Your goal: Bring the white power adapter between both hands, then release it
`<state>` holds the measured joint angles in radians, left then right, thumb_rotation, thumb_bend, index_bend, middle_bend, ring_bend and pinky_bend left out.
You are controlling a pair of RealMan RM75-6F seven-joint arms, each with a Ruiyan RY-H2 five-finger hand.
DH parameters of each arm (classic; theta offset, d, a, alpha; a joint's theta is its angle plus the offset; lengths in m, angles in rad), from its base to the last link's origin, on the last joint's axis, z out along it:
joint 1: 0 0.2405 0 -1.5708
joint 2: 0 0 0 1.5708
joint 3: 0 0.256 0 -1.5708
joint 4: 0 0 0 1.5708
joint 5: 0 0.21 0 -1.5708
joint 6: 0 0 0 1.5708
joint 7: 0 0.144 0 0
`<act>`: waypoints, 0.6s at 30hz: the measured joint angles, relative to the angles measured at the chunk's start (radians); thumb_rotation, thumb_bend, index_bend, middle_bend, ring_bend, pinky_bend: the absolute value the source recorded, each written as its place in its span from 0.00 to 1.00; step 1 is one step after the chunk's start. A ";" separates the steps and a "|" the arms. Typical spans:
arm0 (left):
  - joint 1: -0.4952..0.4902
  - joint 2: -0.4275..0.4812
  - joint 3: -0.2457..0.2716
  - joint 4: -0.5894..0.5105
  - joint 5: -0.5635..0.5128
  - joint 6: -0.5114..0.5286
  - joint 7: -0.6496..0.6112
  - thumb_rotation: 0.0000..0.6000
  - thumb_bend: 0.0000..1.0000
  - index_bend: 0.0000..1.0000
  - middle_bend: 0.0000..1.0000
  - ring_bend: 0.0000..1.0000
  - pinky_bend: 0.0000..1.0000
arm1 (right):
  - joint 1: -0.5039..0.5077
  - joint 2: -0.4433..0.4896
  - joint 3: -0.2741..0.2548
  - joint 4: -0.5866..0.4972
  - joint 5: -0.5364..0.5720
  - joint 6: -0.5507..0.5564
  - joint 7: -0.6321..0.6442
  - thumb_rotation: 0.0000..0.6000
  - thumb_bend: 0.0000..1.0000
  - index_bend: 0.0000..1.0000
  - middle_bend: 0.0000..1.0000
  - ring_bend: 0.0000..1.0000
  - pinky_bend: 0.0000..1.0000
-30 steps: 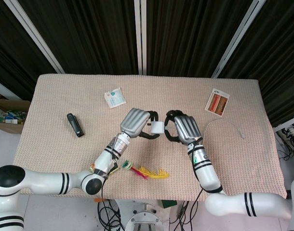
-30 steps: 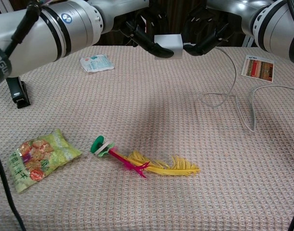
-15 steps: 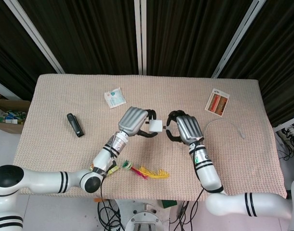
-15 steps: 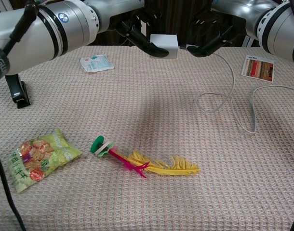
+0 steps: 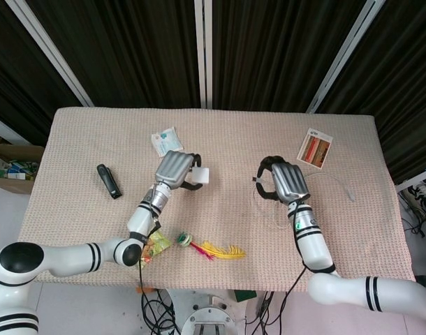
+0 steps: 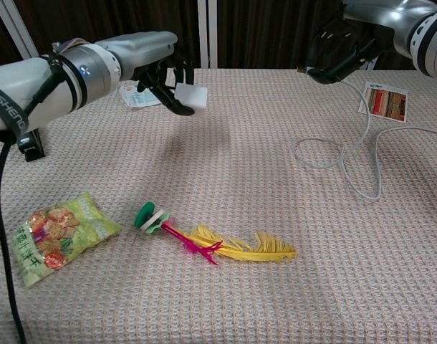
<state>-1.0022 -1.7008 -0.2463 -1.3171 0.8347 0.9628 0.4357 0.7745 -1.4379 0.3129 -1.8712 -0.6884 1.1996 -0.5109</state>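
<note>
The white power adapter [image 5: 200,174] [image 6: 192,97] is a small cube held above the table in the fingertips of my left hand [image 5: 174,169] [image 6: 161,75], left of centre. My right hand [image 5: 283,181] [image 6: 340,50] is far off to the right, also raised, with its fingers curled around the end of the white cable [image 6: 347,161] [image 5: 336,180]. The cable hangs from that hand and loops over the cloth on the right. A wide gap separates adapter and cable end.
A photo card [image 5: 315,148] [image 6: 384,100] lies at the back right and a wipe packet [image 5: 167,141] [image 6: 136,97] just behind my left hand. A black stapler [image 5: 109,181] lies at the left. A snack bag [image 6: 54,236] and a yellow feather toy [image 6: 218,247] lie near the front.
The hands, close together at the centre with the adapter between them, have pulled apart. My left hand carried the adapter leftward; my right hand moved right with the cable end.
</note>
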 measured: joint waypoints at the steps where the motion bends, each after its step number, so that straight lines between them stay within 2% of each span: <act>1: 0.001 -0.006 0.004 0.021 -0.007 -0.004 0.008 0.98 0.12 0.31 0.33 0.37 0.52 | 0.006 0.000 0.001 0.012 0.012 -0.017 -0.001 1.00 0.43 0.34 0.23 0.18 0.36; 2: 0.003 -0.012 0.008 0.039 -0.015 -0.007 0.017 0.98 0.10 0.29 0.31 0.35 0.49 | 0.013 0.000 0.003 0.025 0.025 -0.034 -0.001 1.00 0.42 0.20 0.19 0.16 0.34; 3: 0.007 -0.012 0.009 0.045 -0.018 -0.006 0.022 0.97 0.07 0.27 0.30 0.33 0.47 | 0.020 0.000 0.005 0.039 0.037 -0.052 -0.001 1.00 0.41 0.10 0.16 0.14 0.32; 5: 0.018 0.000 0.010 0.041 -0.010 0.006 0.020 0.96 0.05 0.26 0.29 0.32 0.44 | 0.034 0.001 0.012 0.070 0.055 -0.089 0.008 1.00 0.38 0.01 0.13 0.12 0.29; 9: 0.052 0.054 0.022 0.000 0.039 0.039 0.001 0.97 0.05 0.26 0.28 0.30 0.33 | 0.028 0.026 0.018 0.079 0.021 -0.110 0.062 1.00 0.26 0.00 0.11 0.09 0.26; 11: 0.079 0.106 0.036 -0.034 0.072 0.057 -0.010 0.99 0.05 0.26 0.28 0.29 0.31 | 0.012 0.055 0.019 0.070 -0.010 -0.114 0.095 1.00 0.23 0.00 0.11 0.08 0.25; 15: 0.154 0.226 0.064 -0.116 0.128 0.114 -0.046 1.00 0.05 0.27 0.28 0.28 0.30 | -0.051 0.141 0.010 0.042 -0.119 -0.106 0.181 1.00 0.24 0.02 0.13 0.08 0.24; 18: 0.228 0.331 0.095 -0.181 0.184 0.165 -0.092 1.00 0.05 0.27 0.29 0.28 0.30 | -0.108 0.220 -0.015 0.027 -0.239 -0.100 0.254 1.00 0.24 0.03 0.10 0.05 0.21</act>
<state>-0.7743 -1.3701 -0.1512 -1.4981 1.0187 1.1280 0.3433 0.6661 -1.2174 0.2975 -1.8439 -0.9279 1.0995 -0.2565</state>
